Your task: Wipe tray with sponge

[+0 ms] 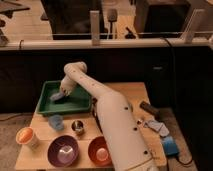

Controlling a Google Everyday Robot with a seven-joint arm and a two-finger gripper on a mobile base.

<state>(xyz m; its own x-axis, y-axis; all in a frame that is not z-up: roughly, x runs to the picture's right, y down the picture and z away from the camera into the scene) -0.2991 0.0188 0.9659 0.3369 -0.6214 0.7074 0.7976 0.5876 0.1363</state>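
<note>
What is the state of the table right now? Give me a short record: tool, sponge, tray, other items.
tool: lowered into the tray, over its left part
sponge: pale-blue lump on the tray floor, at the tool's tip
tray: green, back left of the table
in front of tray: light-blue cup, metal cup
front row: orange cup, purple bowl, orange bowl
right edge: blue block
</note>
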